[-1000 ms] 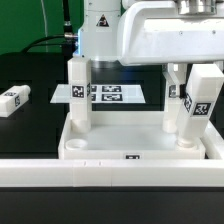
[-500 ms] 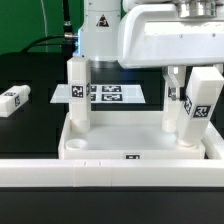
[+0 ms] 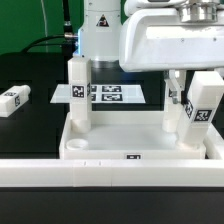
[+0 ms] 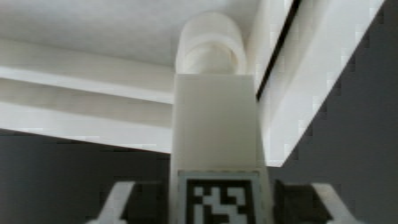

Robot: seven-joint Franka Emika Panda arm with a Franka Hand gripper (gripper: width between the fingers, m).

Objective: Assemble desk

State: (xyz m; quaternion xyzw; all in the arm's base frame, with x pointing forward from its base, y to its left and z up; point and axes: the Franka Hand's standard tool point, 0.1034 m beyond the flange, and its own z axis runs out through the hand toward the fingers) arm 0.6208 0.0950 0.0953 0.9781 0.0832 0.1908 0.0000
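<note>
The desk's white rimmed tabletop [image 3: 130, 150] lies on the black table. One white leg [image 3: 78, 95] stands upright at its left side in the exterior view. Another leg [image 3: 176, 88] stands at the right, further back. My gripper [image 4: 222, 206] is shut on a third leg [image 3: 207, 108], whose tag faces the wrist camera. This leg leans, and its lower end is down at the tabletop's right side. In the wrist view its rounded far end [image 4: 217, 50] lies close to the tabletop rim [image 4: 89, 70]. In the exterior view the fingers show just below the arm's white housing [image 3: 170, 40].
A fourth leg [image 3: 12, 99] lies loose on the table at the exterior view's left. The marker board [image 3: 108, 93] lies flat behind the tabletop. A long white bar [image 3: 110, 182] spans the foreground. The robot's base [image 3: 98, 30] stands at the back.
The arm's housing and the held leg have come down slightly. Nothing else has moved.
</note>
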